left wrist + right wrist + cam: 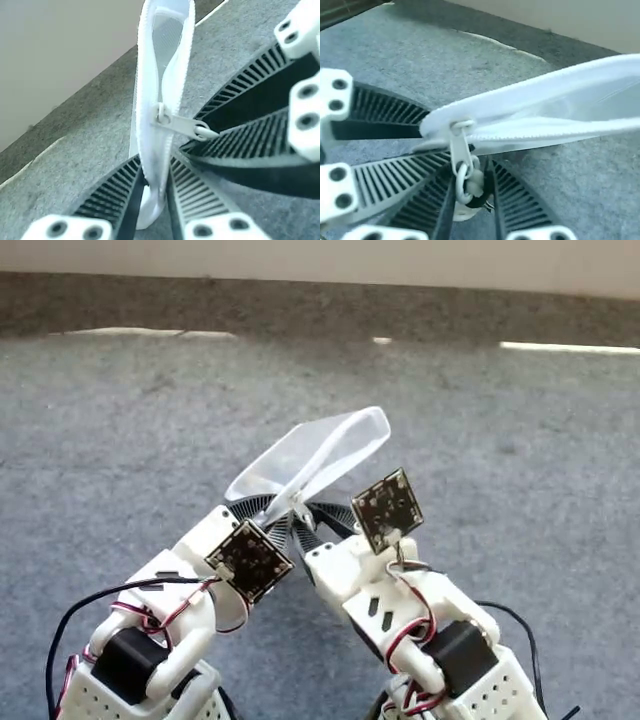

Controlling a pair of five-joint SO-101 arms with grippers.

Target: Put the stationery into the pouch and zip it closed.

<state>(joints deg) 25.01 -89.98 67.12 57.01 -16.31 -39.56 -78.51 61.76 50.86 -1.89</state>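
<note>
Two grips on the pouch (310, 455): left tool (156, 175) clamped on its end, right tool (472, 177) on the zipper pull (187, 127).

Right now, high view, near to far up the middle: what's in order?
Left arm and right arm side by side → clear pouch → grey carpet → darker strip → pale wall.

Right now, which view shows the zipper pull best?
Left wrist view: the zipper pull lies full length, unobstructed. Right wrist view shows it partly between fingers; in the high view it shows small between the grippers.
</note>
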